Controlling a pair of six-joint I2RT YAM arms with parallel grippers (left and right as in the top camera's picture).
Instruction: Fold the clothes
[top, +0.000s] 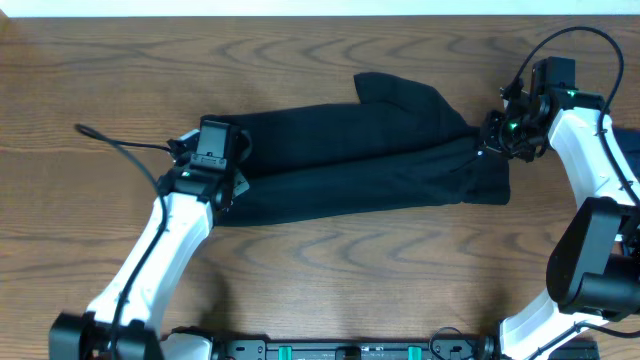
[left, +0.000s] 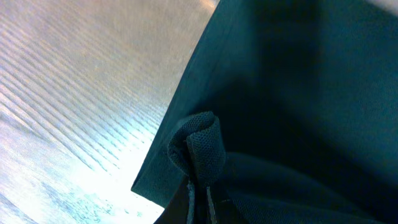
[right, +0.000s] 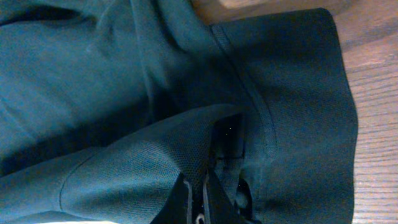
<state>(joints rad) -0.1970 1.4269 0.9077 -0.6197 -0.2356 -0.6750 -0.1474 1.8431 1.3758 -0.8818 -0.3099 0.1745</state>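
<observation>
The clothes (top: 360, 160), a black soft top, lie folded into a long band across the middle of the wooden table, with one flap sticking up at the back. My left gripper (top: 232, 172) is shut on the band's left end; its wrist view shows a pinched fold of the clothes (left: 199, 149) between the jaws at my left gripper (left: 199, 198). My right gripper (top: 492, 138) is shut on the right end. In the right wrist view the clothes (right: 186, 149) bunch between the jaws of my right gripper (right: 202, 196), beside a hemmed edge (right: 336, 124).
A black cable (top: 115, 142) trails over the table left of the left arm. The wooden table (top: 350, 270) extends in front of the band. The right arm's base (top: 590, 260) stands at the front edge, right of the middle, with a dark blue thing (top: 632, 150) at the right edge just beyond the arm.
</observation>
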